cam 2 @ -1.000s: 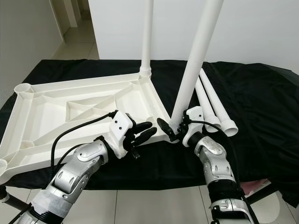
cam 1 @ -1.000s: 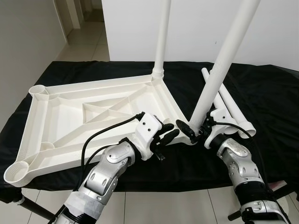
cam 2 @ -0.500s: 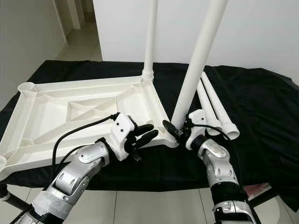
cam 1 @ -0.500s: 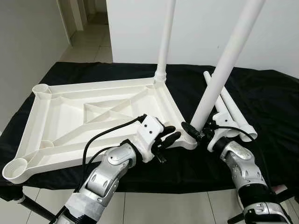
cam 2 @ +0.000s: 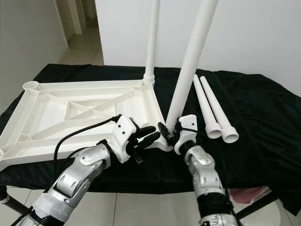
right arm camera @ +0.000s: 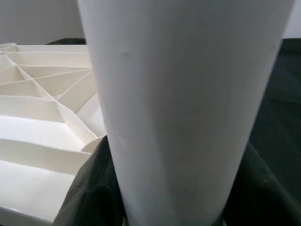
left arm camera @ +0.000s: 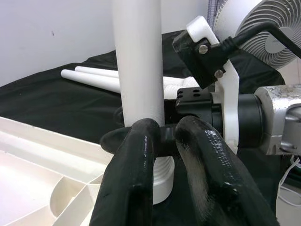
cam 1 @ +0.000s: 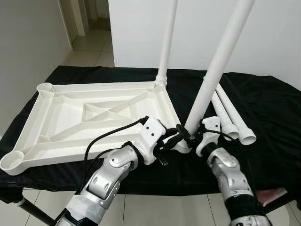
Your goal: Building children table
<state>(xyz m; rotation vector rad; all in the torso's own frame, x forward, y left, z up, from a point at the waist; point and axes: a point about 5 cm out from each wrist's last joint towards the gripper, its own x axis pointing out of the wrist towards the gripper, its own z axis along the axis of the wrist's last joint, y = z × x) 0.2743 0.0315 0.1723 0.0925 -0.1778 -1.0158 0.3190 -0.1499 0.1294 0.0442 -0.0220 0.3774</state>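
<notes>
The white table top lies upside down on a black cloth. One white leg stands upright in its far right corner. A second leg leans to the right over the near right corner socket. My right gripper is shut on this leg's lower end. My left gripper reaches in from the left, narrowly open, holding nothing. Its fingertips rest against the right gripper's finger, just in front of the leaning leg.
Two loose legs lie side by side on the cloth to the right. The cloth's front edge drops to a tiled floor. A white wall rises behind, a corridor opens at far left, and a fan stands off to the right.
The camera has shifted. The two grippers have come together at the leg's foot, and my left fingertips now touch the right gripper. The leaning leg's foot sits closer to the corner socket.
</notes>
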